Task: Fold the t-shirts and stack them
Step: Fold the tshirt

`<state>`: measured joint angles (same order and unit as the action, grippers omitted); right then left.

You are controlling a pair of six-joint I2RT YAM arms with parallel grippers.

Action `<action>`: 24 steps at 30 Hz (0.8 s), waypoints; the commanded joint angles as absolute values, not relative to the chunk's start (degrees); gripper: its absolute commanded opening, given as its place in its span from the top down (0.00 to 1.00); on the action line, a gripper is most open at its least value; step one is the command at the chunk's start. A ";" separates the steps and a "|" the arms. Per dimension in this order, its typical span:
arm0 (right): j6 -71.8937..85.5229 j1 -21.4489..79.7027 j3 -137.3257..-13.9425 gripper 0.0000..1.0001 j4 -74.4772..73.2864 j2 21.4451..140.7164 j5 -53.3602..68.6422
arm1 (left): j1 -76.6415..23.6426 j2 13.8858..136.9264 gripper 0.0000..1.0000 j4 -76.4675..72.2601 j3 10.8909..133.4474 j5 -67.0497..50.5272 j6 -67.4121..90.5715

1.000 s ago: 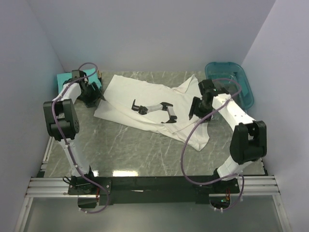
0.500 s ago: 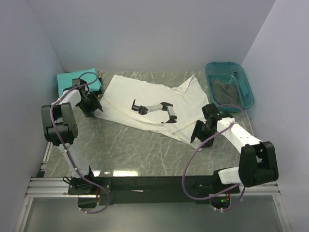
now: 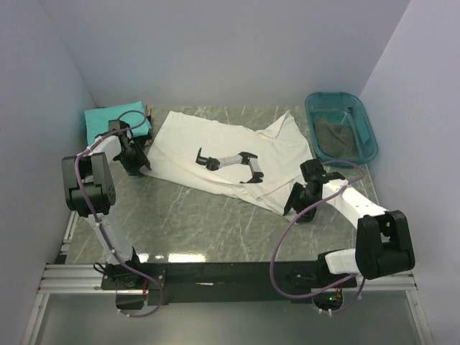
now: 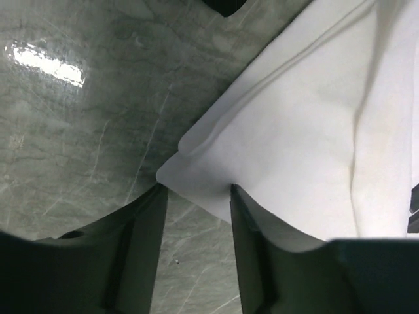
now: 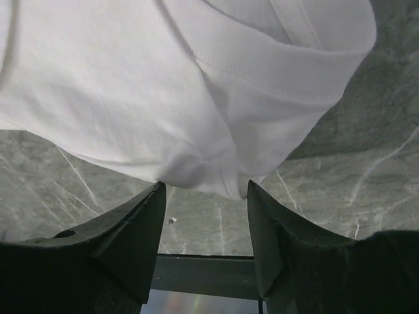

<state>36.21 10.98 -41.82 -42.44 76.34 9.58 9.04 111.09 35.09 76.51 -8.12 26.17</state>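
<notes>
One white t-shirt (image 3: 215, 140) lies spread print-up on the desk (image 3: 194, 219). Its long axis runs from far left to near right, with the bottom end toward my left and the sleeves toward my right. My left end effector (image 4: 196, 196) straddles its near-left corner, jaws apart and not clamped. My right end effector (image 5: 204, 193) stands open around a sleeve cuff. A folded teal t-shirt (image 3: 100, 118) sits in the far-left corner.

We saw a white t-shirt (image 3: 187, 140) bearing a black-and-grey robot-arm print (image 3: 230, 159), a plain teal t-shirt (image 3: 100, 118), and dark cloth (image 3: 334, 138) inside a translucent teal tub (image 3: 368, 133). The counter (image 3: 194, 219) was grey-green, veined like marble. The fingers (image 4: 141, 242) were black.
</notes>
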 commanded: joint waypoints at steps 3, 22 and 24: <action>36.65 10.64 -41.75 0.47 -39.38 78.31 8.44 | 9.14 111.88 0.60 33.14 77.69 -8.52 25.40; 33.93 10.63 -46.40 1.00 -48.07 77.70 0.97 | 11.86 110.39 0.99 33.66 78.14 -6.59 24.52; 33.05 10.63 -47.02 1.00 -48.95 77.78 0.09 | 12.30 109.08 0.99 33.58 77.26 -6.59 24.61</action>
<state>34.96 10.98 -44.42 -45.34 79.11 3.60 10.76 112.38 33.74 77.01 -8.71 25.93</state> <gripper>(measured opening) 0.012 0.022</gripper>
